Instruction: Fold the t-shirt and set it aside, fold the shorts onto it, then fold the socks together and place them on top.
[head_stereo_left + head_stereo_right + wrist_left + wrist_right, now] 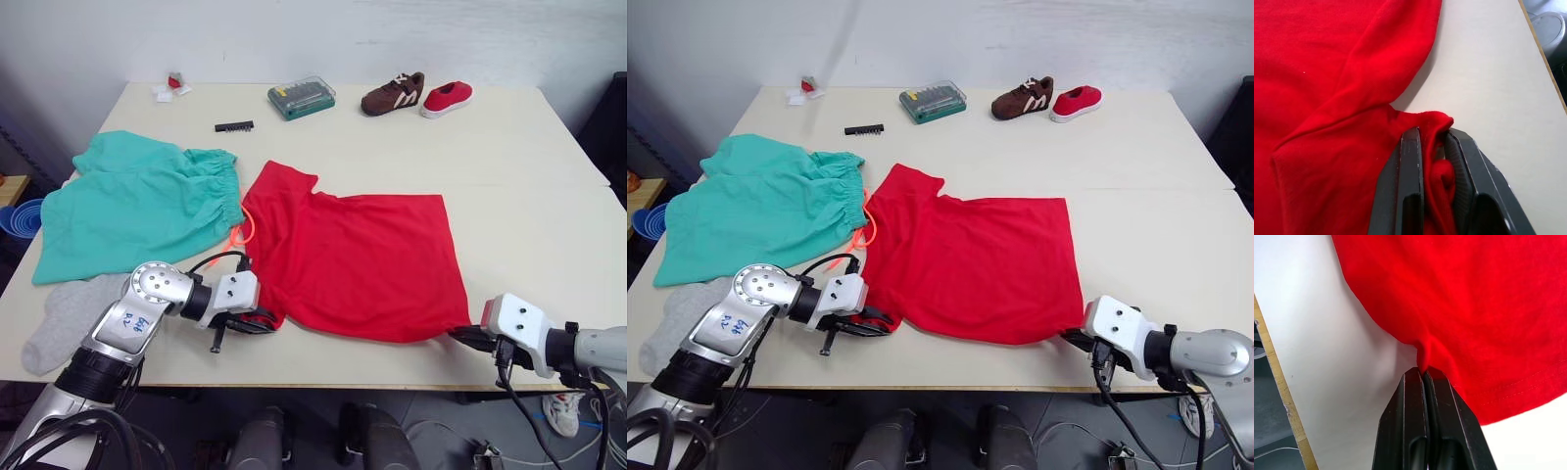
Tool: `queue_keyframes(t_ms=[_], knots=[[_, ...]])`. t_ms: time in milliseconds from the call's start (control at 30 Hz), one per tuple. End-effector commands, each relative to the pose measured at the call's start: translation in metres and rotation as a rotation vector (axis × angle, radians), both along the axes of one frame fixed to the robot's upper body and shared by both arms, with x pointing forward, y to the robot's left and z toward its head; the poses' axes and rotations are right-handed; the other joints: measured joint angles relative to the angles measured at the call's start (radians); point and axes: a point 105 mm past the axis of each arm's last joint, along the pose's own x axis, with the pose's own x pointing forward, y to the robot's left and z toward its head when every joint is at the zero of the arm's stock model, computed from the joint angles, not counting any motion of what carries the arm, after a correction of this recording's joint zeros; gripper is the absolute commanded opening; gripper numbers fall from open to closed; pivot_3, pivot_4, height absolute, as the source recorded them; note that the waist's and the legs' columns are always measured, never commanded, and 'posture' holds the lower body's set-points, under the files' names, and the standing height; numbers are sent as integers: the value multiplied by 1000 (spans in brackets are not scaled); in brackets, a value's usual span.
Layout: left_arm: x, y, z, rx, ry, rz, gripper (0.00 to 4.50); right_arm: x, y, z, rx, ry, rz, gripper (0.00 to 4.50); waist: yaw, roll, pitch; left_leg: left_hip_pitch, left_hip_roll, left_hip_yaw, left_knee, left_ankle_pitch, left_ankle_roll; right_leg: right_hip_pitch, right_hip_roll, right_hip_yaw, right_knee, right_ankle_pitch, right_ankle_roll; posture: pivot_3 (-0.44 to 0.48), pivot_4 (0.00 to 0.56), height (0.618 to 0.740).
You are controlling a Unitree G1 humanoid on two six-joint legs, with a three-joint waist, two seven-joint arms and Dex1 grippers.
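Two tools, left tool (1432, 142) and right tool (1423, 374), each pinch one t-shirt (358, 259) beside one shorts (137, 201).

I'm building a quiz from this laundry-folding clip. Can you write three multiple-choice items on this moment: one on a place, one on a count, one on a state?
1. Where do the shorts lie?
A. robot's left of the t-shirt
B. on top of it
C. robot's right of it

2. How many shoes stand at the table's far edge?
A. one
B. two
C. four

3. What are the two pincers doing?
A. both hang open
B. both pinch t-shirt cloth
C. one holds a sock

Key:
1 A, the teal cloth sits left of the red.
2 B, a brown and a red one.
3 B, left pincer and right pincer each clamp red cloth.
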Motion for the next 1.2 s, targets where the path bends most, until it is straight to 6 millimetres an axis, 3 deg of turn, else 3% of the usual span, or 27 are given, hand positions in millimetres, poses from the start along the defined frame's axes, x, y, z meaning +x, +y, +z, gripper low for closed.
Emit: queue_keyframes(t_ms=[33,467,567,700,933,1067,1200], knots=[[-4,-3,-8,5,34,-11,746,-1,6,9,20,-34,14,0,0,0,0,0,0,0,0,0,0,0,0,0,0,0,0,0,150,740],[-1,-13,-3,-9,66,6,746,-1,7,8,24,-35,8,0,1,0,0,0,0,0,0,0,0,0,0,0,0,0,0,0,150,740],[-5,-19,7,-103,234,74,746,-1,7,7,22,-35,8,0,1,0,0,0,0,0,0,0,0,0,0,0,0,0,0,0,150,740],[0,-20,24,-191,361,149,13,-2,8,6,20,-34,11,0,0,0,0,-1,0,0,1,0,0,0,0,0,1,0,0,0,150,740],[5,-15,46,-254,458,225,13,-2,8,4,16,-37,19,0,-2,0,0,-1,0,0,1,3,-5,0,0,-1,1,0,0,0,150,740],[-5,1,42,-114,328,151,13,-7,11,6,39,-23,36,0,-5,0,0,0,0,0,0,3,-6,0,1,0,1,0,0,0,150,740],[-25,21,27,39,287,70,13,-29,22,6,73,60,129,0,-2,0,0,0,0,0,-3,3,-8,-1,1,0,0,-1,-1,0,150,740]])
